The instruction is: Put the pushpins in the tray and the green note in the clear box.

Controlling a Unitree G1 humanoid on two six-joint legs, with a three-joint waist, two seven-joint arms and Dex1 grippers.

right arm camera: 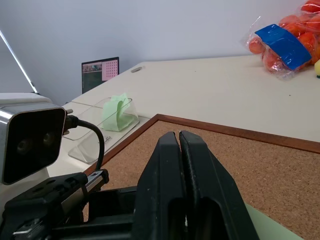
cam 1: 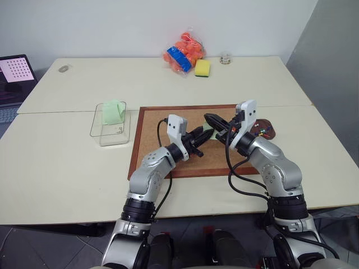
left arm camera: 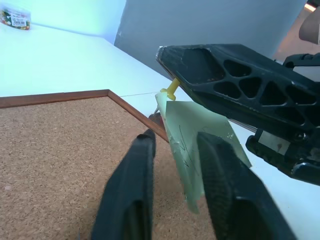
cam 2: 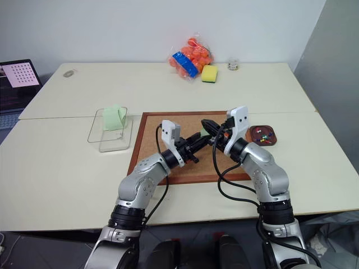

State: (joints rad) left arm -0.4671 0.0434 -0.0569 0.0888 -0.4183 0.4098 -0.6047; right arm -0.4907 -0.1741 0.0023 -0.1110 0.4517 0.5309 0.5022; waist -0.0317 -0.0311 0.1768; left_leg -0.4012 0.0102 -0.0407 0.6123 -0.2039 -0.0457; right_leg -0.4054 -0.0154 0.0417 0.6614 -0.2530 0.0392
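— Left pincer (cam 1: pixel 202 134) first, since it's closest. What has it got?

— Nothing firmly, I'd say. Its fingers stand partly open on either side of the green note's (left arm camera: pixel 197 135) lower edge, with a gap showing beside the paper. Whether one pad already touches the sheet is hard to tell from this angle.

— Sweep across for me, starting at the far left.

— At nine o'clock from the corkboard (cam 1: pixel 157 140), the clear box (cam 1: pixel 101 134) sits on the worktop (cam 1: pixel 67 162). A mint-green folded sheet (cam 1: pixel 112 112) stands inside it. The box is well apart from the note, which is where the note must end up.

— And the note itself?

— It hangs above the board's middle, speared on a yellow pushpin (left arm camera: pixel 171 89). The right pincer (cam 1: pixel 208 117), coming in from four o'clock, is closed tight on that pin. That looks like the reason both arms meet here: one holds the pin and the other takes the paper, so the two can be pulled apart.

— The tray?

— At three o'clock, just off the board's edge, the tray (cam 1: pixel 273 133) already holds several pushpins (cam 2: pixel 265 134). It sits close behind the right arm, handy for dropping the yellow one in.
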